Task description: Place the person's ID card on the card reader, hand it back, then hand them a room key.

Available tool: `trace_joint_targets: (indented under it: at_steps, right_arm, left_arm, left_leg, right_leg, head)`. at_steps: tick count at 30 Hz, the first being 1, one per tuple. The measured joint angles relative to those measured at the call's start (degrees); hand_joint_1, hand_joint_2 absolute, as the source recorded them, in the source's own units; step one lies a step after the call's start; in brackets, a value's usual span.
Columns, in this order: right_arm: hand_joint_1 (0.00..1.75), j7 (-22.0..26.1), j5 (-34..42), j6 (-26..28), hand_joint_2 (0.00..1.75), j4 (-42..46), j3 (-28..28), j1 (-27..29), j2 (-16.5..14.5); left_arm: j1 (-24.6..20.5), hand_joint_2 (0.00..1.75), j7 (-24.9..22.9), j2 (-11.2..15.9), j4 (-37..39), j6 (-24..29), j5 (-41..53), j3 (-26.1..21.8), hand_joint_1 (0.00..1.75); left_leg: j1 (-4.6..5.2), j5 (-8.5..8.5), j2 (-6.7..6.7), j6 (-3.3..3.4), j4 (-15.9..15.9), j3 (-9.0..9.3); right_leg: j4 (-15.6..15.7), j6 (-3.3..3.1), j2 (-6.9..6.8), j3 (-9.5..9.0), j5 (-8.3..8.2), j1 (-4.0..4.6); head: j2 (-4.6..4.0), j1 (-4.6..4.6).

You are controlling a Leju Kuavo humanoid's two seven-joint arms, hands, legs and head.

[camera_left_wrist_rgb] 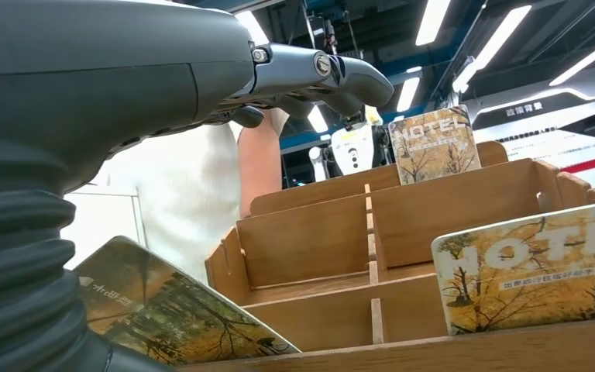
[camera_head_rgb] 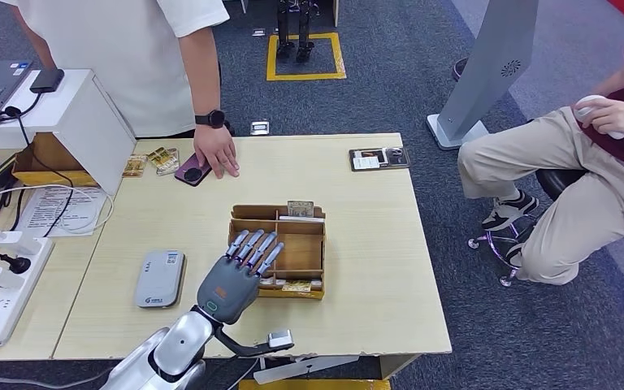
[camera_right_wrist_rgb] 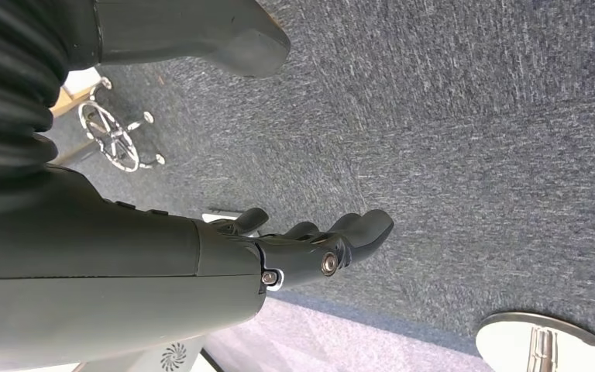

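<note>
While my left hand (camera_head_rgb: 236,280) hovers with fingers spread and empty over the box (camera_head_rgb: 279,250) of key cards at frame centre, I judge the reader (camera_head_rgb: 160,279) steps done; handing over a key remains.

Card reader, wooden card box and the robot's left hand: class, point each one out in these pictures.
card reader (camera_head_rgb: 160,279), head view, middle of its grey top face.
wooden card box (camera_head_rgb: 303,244), head view, bare inner divider.
left hand (camera_head_rgb: 229,286), head view, back of the hand, over the box's near-left corner.
</note>
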State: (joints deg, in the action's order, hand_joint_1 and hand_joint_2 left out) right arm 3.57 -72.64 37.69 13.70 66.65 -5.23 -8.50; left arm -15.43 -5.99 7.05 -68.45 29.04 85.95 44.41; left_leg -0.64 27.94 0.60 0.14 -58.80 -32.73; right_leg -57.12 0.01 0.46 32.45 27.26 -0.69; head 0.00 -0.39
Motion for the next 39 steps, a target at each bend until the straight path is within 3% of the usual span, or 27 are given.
trace_joint_targets:
  at_steps: [12,29,30,33,34,39]
  right_arm:
    - [0.0,-0.4,0.6,0.1,1.75,0.0,0.0,0.0,0.0]
    - [0.0,-0.4,0.8,0.1,1.75,0.0,0.0,0.2,0.0]
    - [0.0,-0.4,0.8,0.1,1.75,0.0,0.0,0.2,0.0]
    - [0.0,-0.4,0.8,0.1,1.75,0.0,0.0,0.2,0.0]
    - [0.0,-0.4,0.8,0.1,1.75,0.0,0.0,0.2,0.0]
    - [0.0,-0.4,0.9,0.1,1.75,0.0,0.0,0.2,0.0]
  left_arm:
    - [0.0,1.75,-2.6,-0.1,0.2,0.3,0.9,-1.1,0.0]
    - [0.2,1.75,-1.8,-0.1,-0.1,0.3,-0.3,-2.4,0.03]
    - [0.2,1.75,-1.7,-0.1,-0.1,0.3,-0.4,-2.5,0.25]
    - [0.3,1.75,-1.1,-0.1,-0.2,0.3,-1.1,-2.6,1.52]
    - [0.3,1.75,-0.7,-0.1,-0.2,0.3,-1.6,-2.7,1.73]
    - [0.3,1.75,1.9,0.0,-0.8,-0.1,-4.8,-2.7,1.75]
  left_leg:
    - [0.0,-0.02,0.0,-0.01,0.0,0.0]
    - [0.0,-0.03,0.0,-0.02,0.0,0.01]
    - [0.0,-0.03,0.0,-0.02,0.0,0.01]
    - [0.0,-0.03,0.0,-0.02,0.0,0.01]
    - [0.0,-0.03,0.0,-0.02,0.0,0.01]
    - [0.0,-0.03,0.0,-0.02,0.0,0.01]
  right_leg:
    - [0.0,0.0,0.0,0.0,0.0,0.0]
    - [-0.1,0.0,-0.01,0.0,0.0,0.0]
    - [-0.1,0.0,-0.01,0.0,0.0,0.0]
    - [-0.1,0.0,-0.01,0.0,0.0,0.0]
    - [-0.1,0.0,-0.01,0.0,0.0,0.0]
    - [-0.1,0.0,-0.01,0.0,0.0,0.0]
  head:
    - [0.0,0.0]
    - [0.0,0.01]
    - [0.0,0.01]
    - [0.0,0.0]
    - [0.0,0.01]
    - [0.01,0.01]
